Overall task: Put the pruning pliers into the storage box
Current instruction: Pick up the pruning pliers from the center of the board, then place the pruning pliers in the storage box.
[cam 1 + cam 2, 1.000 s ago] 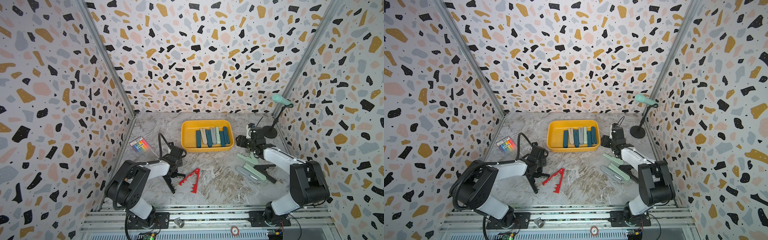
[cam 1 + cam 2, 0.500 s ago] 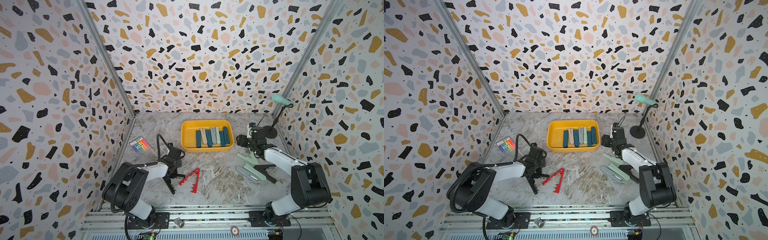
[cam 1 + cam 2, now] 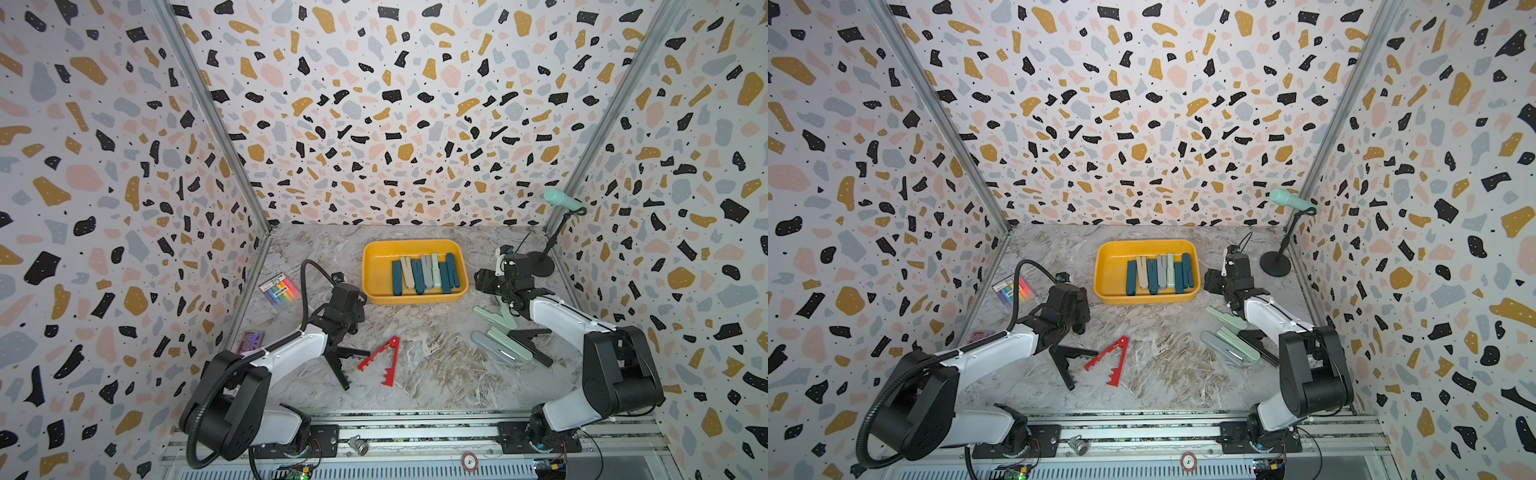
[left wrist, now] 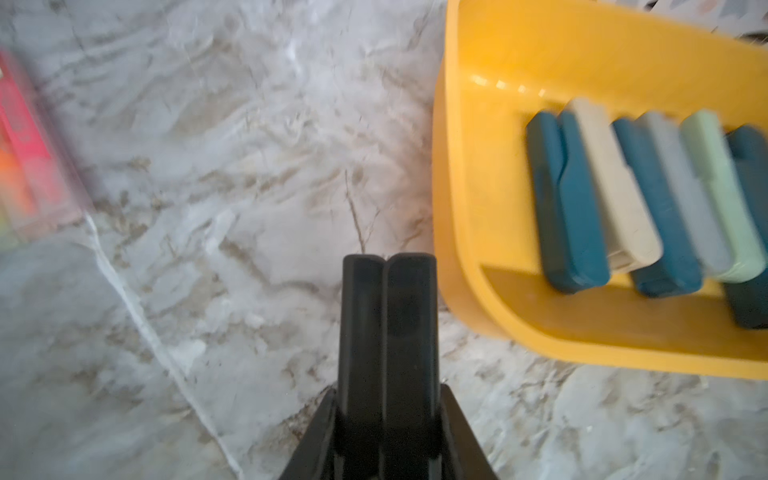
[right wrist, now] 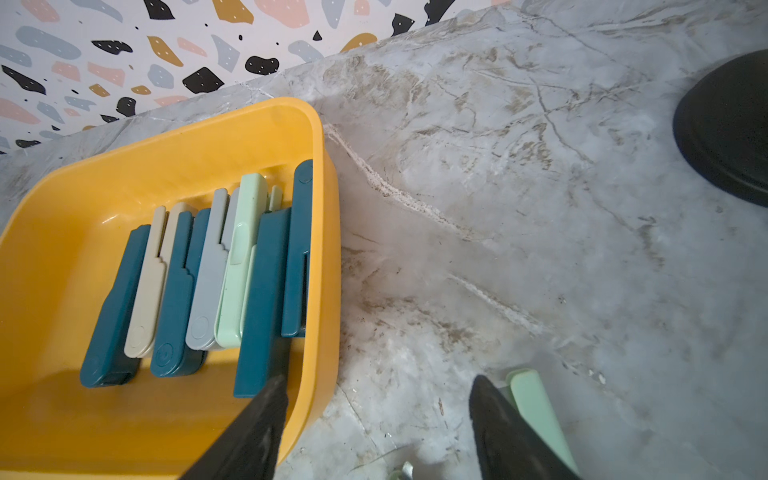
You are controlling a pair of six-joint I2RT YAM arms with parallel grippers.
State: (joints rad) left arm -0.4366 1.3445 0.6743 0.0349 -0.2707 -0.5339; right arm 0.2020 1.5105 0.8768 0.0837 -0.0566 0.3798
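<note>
The storage box (image 3: 374, 257) (image 3: 1106, 266) is a yellow tray at the back centre, with several teal, beige, grey and mint pruning pliers (image 3: 424, 274) (image 5: 232, 270) lying side by side in it. My left gripper (image 4: 386, 399) (image 3: 347, 322) is shut on a black pair of pliers (image 4: 386, 324), arms pressed together, just left of the box's near corner. A second black pair (image 3: 340, 365) and the red notched pair (image 3: 384, 359) lie open on the table. My right gripper (image 5: 378, 386) (image 3: 482, 282) is open by the box's right wall (image 5: 324, 249). Mint pliers (image 3: 496, 318), a grey-and-mint pair (image 3: 498, 347) and a black pair (image 3: 532, 338) lie by it.
A rainbow-striped packet (image 3: 279, 289) (image 4: 20, 166) and a small purple card (image 3: 251, 340) lie by the left wall. A mint microphone (image 3: 563, 201) on a stand with a round black base (image 3: 540, 264) (image 5: 727, 124) occupies the back right corner. Patterned walls close in three sides.
The left gripper has risen a little. The right arm and the loose pliers on the table have stayed where they were.
</note>
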